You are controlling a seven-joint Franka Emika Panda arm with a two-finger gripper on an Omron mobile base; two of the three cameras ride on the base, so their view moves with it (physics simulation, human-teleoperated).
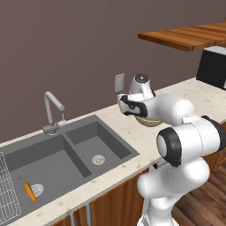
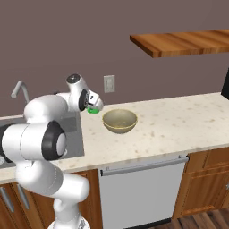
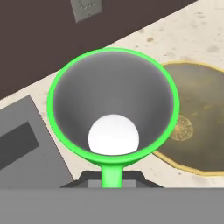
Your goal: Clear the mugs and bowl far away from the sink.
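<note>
Grip: your gripper [image 2: 92, 106] is clenched on a green mug [image 3: 113, 105], held above the counter [image 2: 179, 120] | Place: mug between sink [image 1: 66, 154] and bowl [image 2: 119, 120] | Progress: mug lifted, not yet set down; bowl near the sink, untouched.

The surface [image 2: 179, 120] looks like pale speckled stone with a smooth, slightly matt finish. The sink [image 1: 53, 154] is dark grey and matt, like a composite, while its faucet [image 1: 52, 110] and round drains look like brushed silver metal. The mug [image 3: 113, 105] has a bright green glossy rim, like plastic, and a smooth grey inside. The bowl [image 2: 119, 120] is dull yellowish-tan, like matt ceramic. The shelf [image 2: 183, 42] and cabinets [image 2: 205, 183] are warm polished wood.
</note>
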